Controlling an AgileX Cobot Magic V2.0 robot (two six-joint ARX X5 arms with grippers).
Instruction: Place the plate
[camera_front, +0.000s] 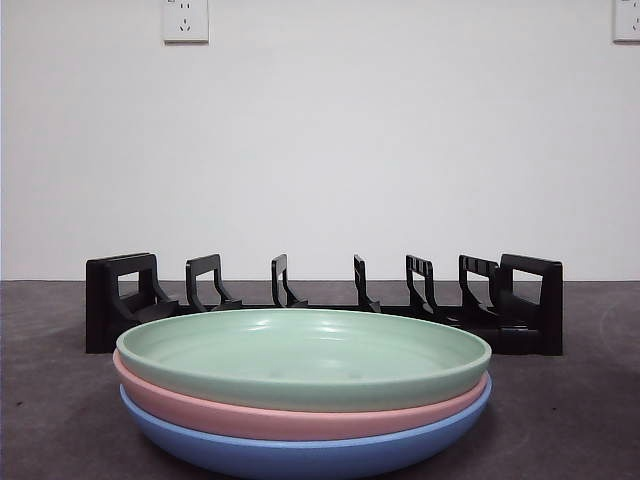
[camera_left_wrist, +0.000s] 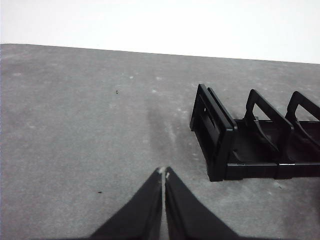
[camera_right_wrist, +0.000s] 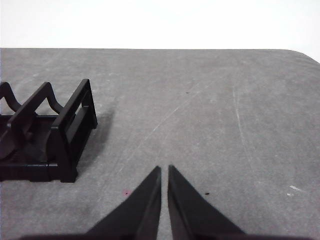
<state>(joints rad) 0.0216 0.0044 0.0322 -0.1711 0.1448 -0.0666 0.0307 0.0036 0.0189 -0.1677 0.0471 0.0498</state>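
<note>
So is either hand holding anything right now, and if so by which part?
Nothing is held. The left hand and right hand are both shut on nothing above bare table, and the plates sit stacked, untouched.

Bg: plain white wall (camera_front: 320, 150) w/ 2 outlets, one top left (camera_front: 186, 20), one cut off at top right corner (camera_front: 627, 20). Dark grey surface (camera_front: 580, 400), scuffed, w/ light scratches and specks.

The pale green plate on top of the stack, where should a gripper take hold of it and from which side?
Probably by the raised rim of the pale green plate, from above at one side. It lies flat atop the pink plate and blue plate, so only its rim offers a thin edge. The black slotted plate rack stands behind, so a side edge looks freer.
</note>
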